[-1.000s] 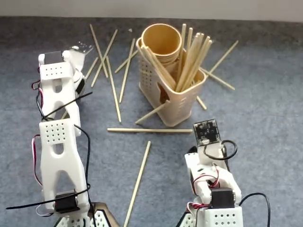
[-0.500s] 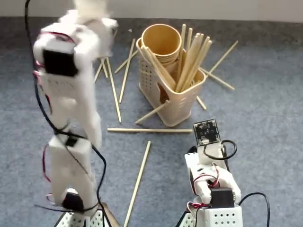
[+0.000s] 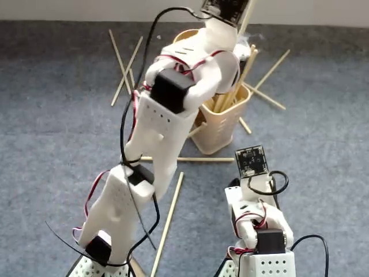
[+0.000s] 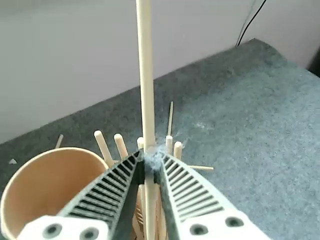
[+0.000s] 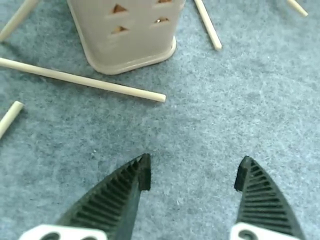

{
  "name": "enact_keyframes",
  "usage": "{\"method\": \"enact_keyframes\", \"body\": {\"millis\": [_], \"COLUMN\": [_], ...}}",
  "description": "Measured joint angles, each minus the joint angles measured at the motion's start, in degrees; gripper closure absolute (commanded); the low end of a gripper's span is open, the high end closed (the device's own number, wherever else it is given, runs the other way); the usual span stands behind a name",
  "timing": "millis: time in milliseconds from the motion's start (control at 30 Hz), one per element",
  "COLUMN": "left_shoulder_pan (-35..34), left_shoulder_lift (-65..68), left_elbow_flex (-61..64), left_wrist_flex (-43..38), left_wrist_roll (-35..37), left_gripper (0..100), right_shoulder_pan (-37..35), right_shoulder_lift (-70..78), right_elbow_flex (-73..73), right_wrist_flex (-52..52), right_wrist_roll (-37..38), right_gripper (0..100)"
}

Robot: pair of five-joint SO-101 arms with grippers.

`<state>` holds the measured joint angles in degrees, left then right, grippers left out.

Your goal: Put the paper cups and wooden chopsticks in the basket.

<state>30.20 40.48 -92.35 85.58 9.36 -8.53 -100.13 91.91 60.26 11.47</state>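
The basket [image 3: 222, 131] stands on the grey carpet [image 3: 323, 150] and serves as the reference for everything else. The left arm [image 3: 167, 115] arches across it from the near side, and the left gripper [image 4: 150, 161] hangs directly above the basket's open top, its ribbed jaws clenched on a single wooden chopstick [image 4: 144, 75] that stands upright and rises well past the fingertips. Just below the gripper, inside the basket, a paper cup [image 4: 45, 190] shows its open mouth, and beside the cup the blunt ends of several more chopsticks [image 4: 120, 145] stick up out of the basket (how many there are cannot be counted from here). The right arm [image 3: 256, 216] sits on the near side of the basket, low over the carpet. The right gripper [image 5: 192, 175] is released, its two jaws spread wide with nothing between them, and it points at bare carpet just short of the basket's foot [image 5: 125, 37]. One loose chopstick [image 3: 202, 159] lies flat on the carpet along the near side of the basket, close to its base, and the right wrist view shows its end [image 5: 85, 81] between the gripper and the basket. Another chopstick [image 3: 169, 222] lies farther toward the arms, running away from the basket. More loose chopsticks are scattered beyond the basket's far left side [image 3: 120, 57] and off its right side [image 3: 265, 97].
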Motion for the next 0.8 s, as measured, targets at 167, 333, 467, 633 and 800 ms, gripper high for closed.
{"method": "enact_keyframes", "body": {"millis": [167,333,467,633,800], "left_shoulder_pan": [-1.67,-4.04,-4.75,-7.21,-7.56], "left_shoulder_lift": [5.45,6.24,6.24,6.15,6.15], "left_elbow_flex": [0.0,0.0,0.0,0.0,0.0], "left_wrist_flex": [0.0,1.67,2.11,3.87,5.01], "left_wrist_roll": [10.64,17.32,17.85,14.59,8.26], "left_gripper": [90,84,84,84,84], "right_shoulder_pan": [0.0,0.0,0.0,0.0,0.0], "right_shoulder_lift": [0.0,0.0,0.0,0.0,0.0], "right_elbow_flex": [0.0,0.0,0.0,0.0,0.0], "right_wrist_flex": [0.0,0.0,0.0,0.0,0.0], "right_wrist_roll": [0.0,0.0,0.0,0.0,0.0], "right_gripper": [72.4,72.4,72.4,72.4,72.4]}}
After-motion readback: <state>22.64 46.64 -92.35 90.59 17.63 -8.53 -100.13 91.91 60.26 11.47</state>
